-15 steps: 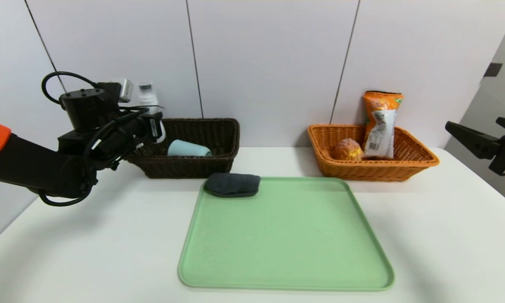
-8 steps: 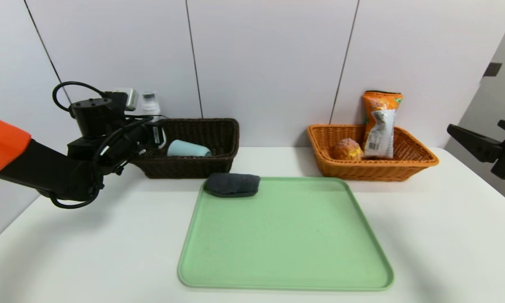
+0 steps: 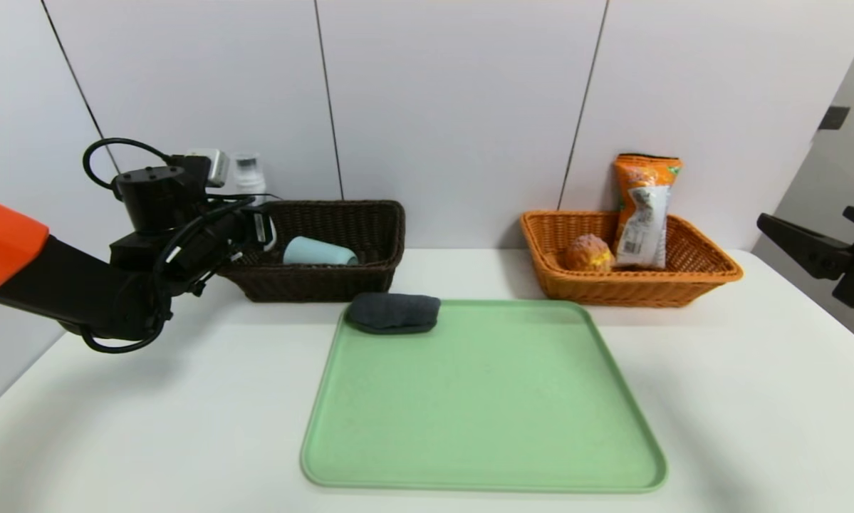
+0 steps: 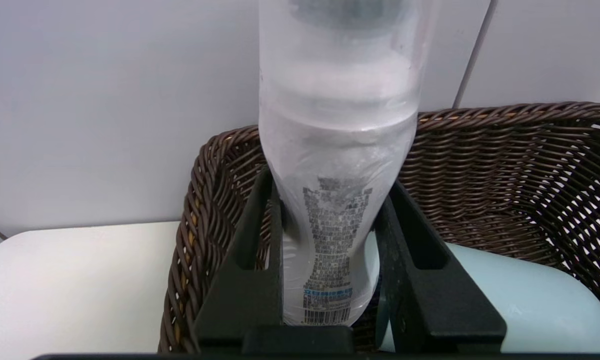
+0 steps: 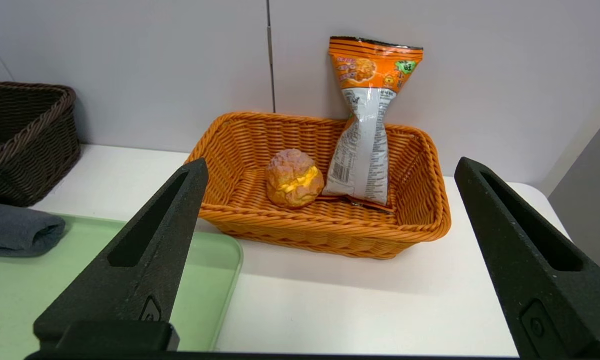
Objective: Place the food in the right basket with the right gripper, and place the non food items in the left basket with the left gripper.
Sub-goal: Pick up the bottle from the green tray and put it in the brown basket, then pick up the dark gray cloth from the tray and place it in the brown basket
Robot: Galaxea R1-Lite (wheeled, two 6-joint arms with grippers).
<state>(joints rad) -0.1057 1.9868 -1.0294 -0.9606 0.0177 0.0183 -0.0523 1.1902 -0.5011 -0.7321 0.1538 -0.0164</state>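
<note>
Placing the bottle looks like the step in hand; tray is the landmark. Dark basket beyond tray's far left corner, orange-tan basket beyond its far right corner. Right gripper idle off tray's right side, fingers wide apart, nothing between. Left gripper up past tray's far left, over dark basket's outer end, clamped on bottle. Key relation: bottle between the fingers, long axis near upright, basket interior below; left arm nearer. Next probably lower, then let go; upright bottle could tip onto cup. Snack packet stands leaning in orange-tan basket, beyond tray's far right. Rolled cloth on tray's far left corner, seems last to sort. Cup on its side in dark basket, bun beside packet
</note>
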